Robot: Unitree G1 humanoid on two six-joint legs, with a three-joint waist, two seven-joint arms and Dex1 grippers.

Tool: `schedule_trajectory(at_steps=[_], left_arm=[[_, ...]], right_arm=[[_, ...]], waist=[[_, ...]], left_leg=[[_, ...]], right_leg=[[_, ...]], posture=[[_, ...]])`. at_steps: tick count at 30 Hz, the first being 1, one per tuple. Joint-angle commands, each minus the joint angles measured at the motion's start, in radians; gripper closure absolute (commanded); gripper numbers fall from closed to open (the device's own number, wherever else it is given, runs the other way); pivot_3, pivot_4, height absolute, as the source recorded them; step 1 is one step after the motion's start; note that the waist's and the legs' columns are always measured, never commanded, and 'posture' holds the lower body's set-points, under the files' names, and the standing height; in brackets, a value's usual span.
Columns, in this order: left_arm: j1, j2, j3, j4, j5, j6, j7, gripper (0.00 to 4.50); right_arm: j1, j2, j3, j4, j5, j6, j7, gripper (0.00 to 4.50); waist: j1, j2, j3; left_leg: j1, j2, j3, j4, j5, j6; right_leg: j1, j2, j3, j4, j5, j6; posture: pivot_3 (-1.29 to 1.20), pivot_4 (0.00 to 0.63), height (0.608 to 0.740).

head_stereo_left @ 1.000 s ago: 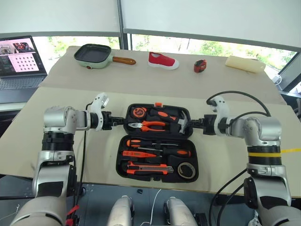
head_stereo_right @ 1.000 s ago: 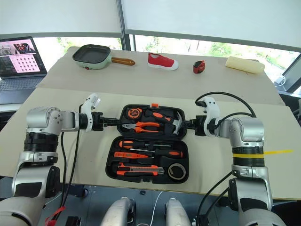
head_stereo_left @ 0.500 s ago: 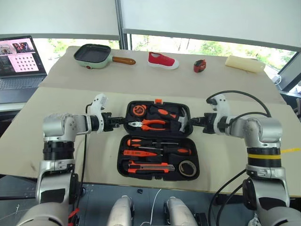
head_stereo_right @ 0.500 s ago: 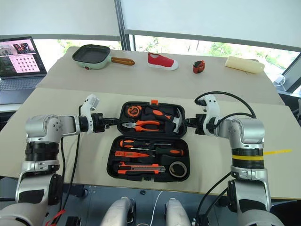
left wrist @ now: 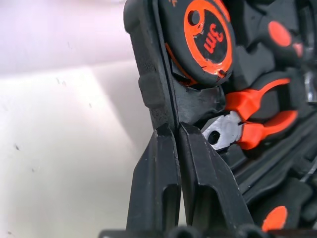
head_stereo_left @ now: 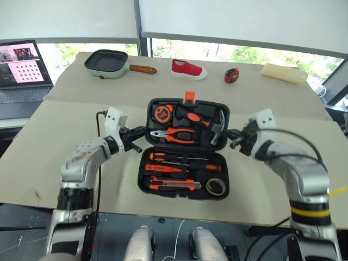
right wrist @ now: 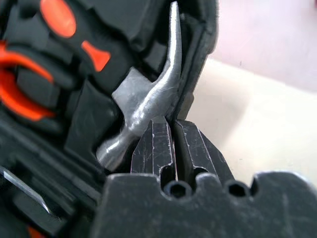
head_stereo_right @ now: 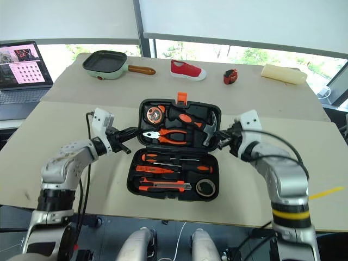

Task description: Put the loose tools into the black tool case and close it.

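Observation:
The black tool case [head_stereo_left: 143, 182] lies open in the middle of the table, its lid [head_stereo_left: 154, 111] tilted up, the orange latch [head_stereo_left: 189, 98] on top. In the base sit two screwdrivers [head_stereo_left: 182, 159], the slim tester [head_stereo_left: 163, 168], the utility knife [head_stereo_left: 171, 185] and the tape roll [head_stereo_left: 216, 187]. The lid holds a tape measure, pliers and a hammer. My left gripper [head_stereo_left: 142, 130] is shut, tips against the lid's left edge [left wrist: 148, 84]. My right gripper [head_stereo_left: 231, 134] is shut, tips against the lid's right edge [right wrist: 198, 74]. Whether either pinches the rim I cannot tell.
At the table's far side stand a green pan [head_stereo_left: 107, 61], a red shoe [head_stereo_left: 188, 70], a small red-and-black object [head_stereo_left: 231, 75] and a pale block [head_stereo_left: 283, 73]. A laptop [head_stereo_left: 22, 68] sits at the far left. The table's front edge runs just below the case.
The lid has swung up from lying flat to a raised tilt. Both grippers rose and drew back with it, their wrists rolling.

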Motion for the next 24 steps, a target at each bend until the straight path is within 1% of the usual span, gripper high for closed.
schedule_trajectory(at_steps=[1, 5, 9, 10, 11, 12, 13, 14, 16, 17, 19, 20, 21, 22, 23, 24], left_arm=[[0.058, 0.002, 0.008, -0.118, 0.034, -0.111, 0.046, 4.50], [0.134, 0.007, 0.034, -0.184, 0.050, -0.139, 0.103, 4.50], [0.228, 0.029, 0.106, -0.277, -0.012, -0.062, 0.136, 4.50], [0.250, 0.032, 0.117, -0.299, -0.017, -0.059, 0.141, 4.15], [0.287, 0.042, 0.135, -0.330, -0.029, -0.050, 0.138, 3.80], [0.338, 0.051, 0.162, -0.370, -0.040, -0.038, 0.139, 3.63], [0.387, 0.059, 0.190, -0.408, -0.052, -0.027, 0.138, 3.15], [0.420, 0.065, 0.208, -0.434, -0.064, -0.018, 0.139, 2.80], [0.502, 0.076, 0.267, -0.484, -0.093, 0.016, 0.148, 2.19], [0.535, 0.080, 0.294, -0.503, -0.111, 0.029, 0.148, 1.83], [0.653, 0.099, 0.375, -0.519, -0.116, 0.040, 0.128, 1.20], [0.704, 0.107, 0.408, -0.516, -0.124, 0.038, 0.109, 0.75], [0.739, 0.115, 0.425, -0.509, -0.124, 0.037, 0.100, 0.50], [0.753, 0.125, 0.430, -0.498, -0.145, 0.066, 0.093, 0.26], [0.757, 0.132, 0.430, -0.489, -0.160, 0.076, 0.087, 0.02], [0.751, 0.141, 0.422, -0.484, -0.169, 0.086, 0.085, 0.02]], right_arm=[[0.093, -0.009, 0.056, -0.119, -0.029, -0.193, 0.066, 4.47], [0.164, -0.008, 0.040, -0.125, -0.062, -0.332, 0.062, 4.47], [0.266, -0.037, 0.013, -0.172, -0.084, -0.476, 0.099, 4.47], [0.294, -0.045, 0.009, -0.191, -0.089, -0.504, 0.108, 4.49], [0.340, -0.060, 0.004, -0.221, -0.112, -0.581, 0.127, 4.12], [0.408, -0.099, 0.004, -0.248, -0.169, -0.740, 0.170, 3.74], [0.472, -0.140, 0.004, -0.262, -0.231, -0.895, 0.206, 3.45], [0.515, -0.167, 0.004, -0.266, -0.272, -1.005, 0.228, 3.12], [0.624, -0.184, -0.035, -0.257, -0.301, -1.108, 0.229, 2.55], [0.662, -0.183, -0.054, -0.253, -0.297, -1.149, 0.227, 2.18], [0.793, -0.218, -0.087, -0.223, -0.372, -1.319, 0.251, 1.54], [0.865, -0.233, -0.096, -0.215, -0.360, -1.351, 0.278, 1.14], [0.917, -0.239, -0.102, -0.210, -0.344, -1.356, 0.290, 1.13], [0.954, -0.234, -0.107, -0.221, -0.296, -1.288, 0.291, 1.13], [0.977, -0.231, -0.109, -0.234, -0.249, -1.202, 0.285, 1.13], [0.978, -0.231, -0.112, -0.244, -0.210, -1.130, 0.276, 1.13]], waist=[[-0.002, 0.000, 0.000], [-0.004, 0.000, 0.000], [-0.004, 0.000, 0.000], [-0.004, 0.000, 0.000], [-0.004, 0.000, 0.000], [-0.004, 0.000, 0.000], [-0.006, 0.000, 0.000], [-0.008, 0.000, 0.000], [-0.006, -0.001, -0.001], [-0.004, -0.002, -0.002], [0.001, -0.003, -0.003], [0.001, -0.004, -0.003], [0.003, -0.004, -0.003], [0.006, -0.005, -0.003], [0.007, -0.005, -0.003], [0.009, -0.005, -0.003]], left_leg=[[0.001, 0.000, 0.000, 0.000, 0.000, 0.000], [0.004, 0.001, 0.000, 0.000, 0.000, 0.000], [0.005, 0.001, 0.000, 0.000, 0.000, 0.000], [0.005, 0.001, 0.000, 0.000, 0.000, 0.000], [0.005, 0.001, 0.000, 0.000, 0.000, 0.000], [0.005, 0.001, -0.001, 0.000, 0.000, 0.000], [0.006, 0.002, -0.001, 0.000, -0.001, 0.000], [0.006, 0.002, -0.001, 0.000, -0.001, 0.000], [0.008, 0.002, -0.001, -0.001, -0.001, 0.000], [0.009, 0.002, -0.001, -0.001, -0.001, -0.001], [0.011, 0.003, 0.000, 0.000, -0.001, -0.001], [0.013, 0.003, 0.000, 0.000, -0.001, -0.001], [0.016, 0.003, 0.001, 0.000, -0.001, -0.001], [0.021, 0.003, 0.002, 0.000, -0.001, -0.002], [0.027, 0.004, 0.002, -0.001, -0.007, -0.010], [0.027, 0.005, 0.001, -0.001, -0.007, -0.010]], right_leg=[[0.001, 0.000, 0.001, 0.000, 0.000, 0.000], [0.002, 0.001, 0.002, 0.001, 0.000, 0.000], [0.002, 0.001, 0.002, 0.002, 0.000, 0.000], [0.002, 0.001, 0.002, 0.002, 0.000, 0.000], [0.002, 0.001, 0.002, 0.002, 0.000, 0.000], [0.002, 0.001, 0.003, 0.002, 0.000, 0.000], [0.002, 0.001, 0.003, 0.001, 0.000, 0.000], [0.002, 0.001, 0.003, 0.001, 0.000, 0.000], [0.003, 0.001, 0.004, 0.001, -0.001, 0.000], [0.005, 0.001, 0.003, 0.001, -0.001, 0.000], [0.007, 0.001, 0.003, 0.001, -0.001, 0.000], [0.010, 0.000, 0.003, -0.001, -0.002, 0.000], [0.013, -0.001, 0.003, -0.002, -0.003, -0.001], [0.019, -0.001, 0.003, -0.004, -0.006, -0.004], [0.020, -0.002, 0.001, -0.006, -0.013, -0.006], [0.021, -0.002, 0.000, -0.007, -0.014, -0.004]], posture=[[0.00, 0.150, 0.740], [0.00, 0.150, 0.740], [0.00, 0.150, 0.740], [0.00, 0.150, 0.740], [0.00, 0.150, 0.740], [0.00, 0.150, 0.740], [0.00, 0.150, 0.740], [0.00, 0.150, 0.740], [0.00, 0.150, 0.740], [0.00, 0.150, 0.740], [0.00, 0.150, 0.740], [0.00, 0.150, 0.740], [0.00, 0.150, 0.740], [0.00, 0.150, 0.740], [0.00, 0.150, 0.740], [0.00, 0.150, 0.740]])
